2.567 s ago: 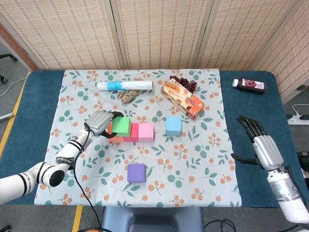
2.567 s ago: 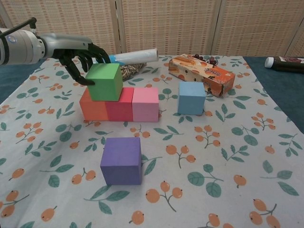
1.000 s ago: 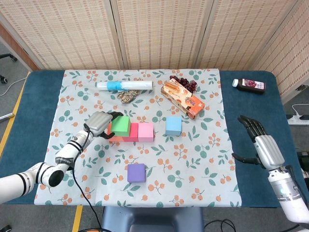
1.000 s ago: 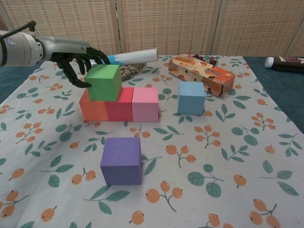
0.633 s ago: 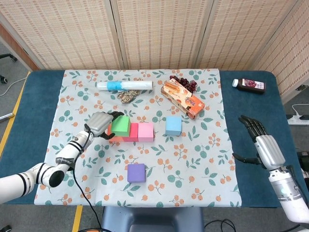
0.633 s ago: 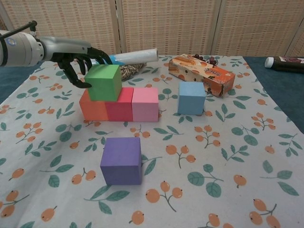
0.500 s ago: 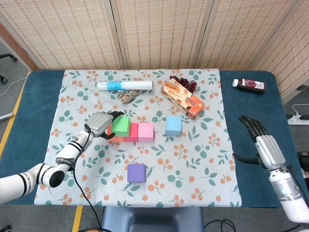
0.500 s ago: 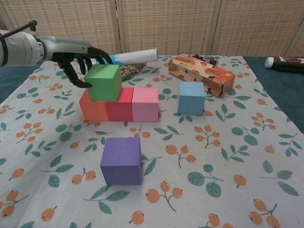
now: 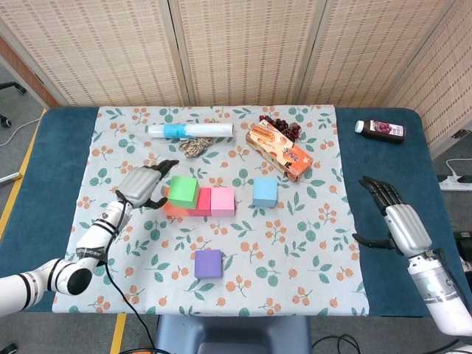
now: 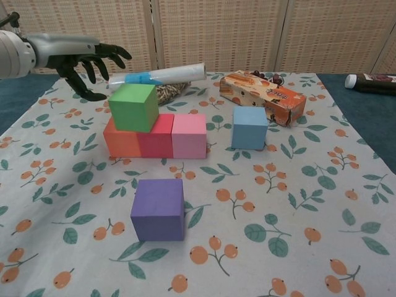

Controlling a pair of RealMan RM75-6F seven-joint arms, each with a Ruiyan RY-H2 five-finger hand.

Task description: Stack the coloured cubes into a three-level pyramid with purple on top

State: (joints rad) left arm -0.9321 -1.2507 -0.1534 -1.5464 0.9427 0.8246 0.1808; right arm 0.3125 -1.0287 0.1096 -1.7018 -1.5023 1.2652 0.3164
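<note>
Beside the green cube (image 10: 132,106), the left hand (image 10: 86,64) hovers with fingers (image 10: 116,52) spread, grasping nothing and clear of the cube. Green cube sits atop the orange cube (image 10: 121,138) and red cube (image 10: 156,136); the pink cube (image 10: 189,135) touches the red one. Blue cube (image 10: 249,127) stands apart to the right of the pink cube. Purple cube (image 10: 158,209) lies near the front edge. Right hand (image 9: 399,222) rests released near the right edge.

Woven folding screen (image 9: 243,48) behind blue table (image 9: 59,162)
</note>
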